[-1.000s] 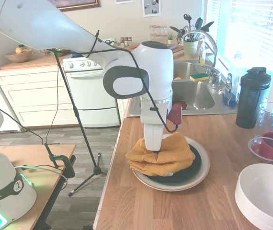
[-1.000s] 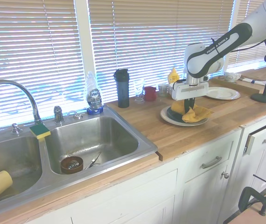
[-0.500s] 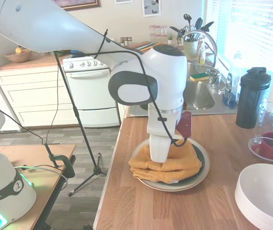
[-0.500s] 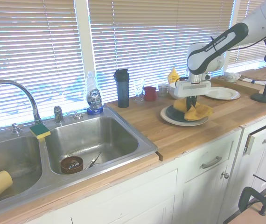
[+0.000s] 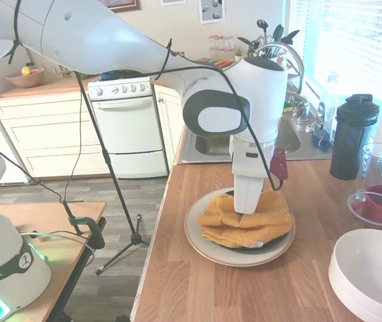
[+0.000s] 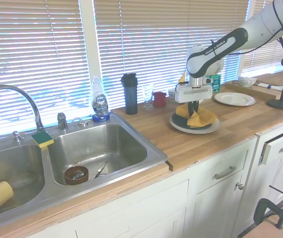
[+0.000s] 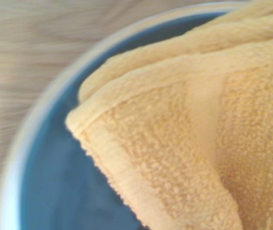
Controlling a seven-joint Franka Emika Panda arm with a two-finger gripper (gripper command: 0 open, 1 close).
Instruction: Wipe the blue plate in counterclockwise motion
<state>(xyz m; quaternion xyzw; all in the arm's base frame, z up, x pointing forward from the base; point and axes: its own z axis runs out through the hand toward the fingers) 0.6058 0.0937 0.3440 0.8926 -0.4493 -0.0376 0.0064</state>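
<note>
The blue plate (image 5: 271,242) sits on a larger beige plate (image 5: 198,235) on the wooden counter (image 5: 198,288), well along from the sink (image 6: 97,148) and on the near side of the black shaker bottle (image 5: 353,137). A folded yellow towel (image 5: 244,221) covers most of the blue plate. The gripper (image 5: 246,209) presses straight down into the towel; I cannot tell how its fingers stand. White bowls (image 5: 372,272) lie near the beige plate.
</note>
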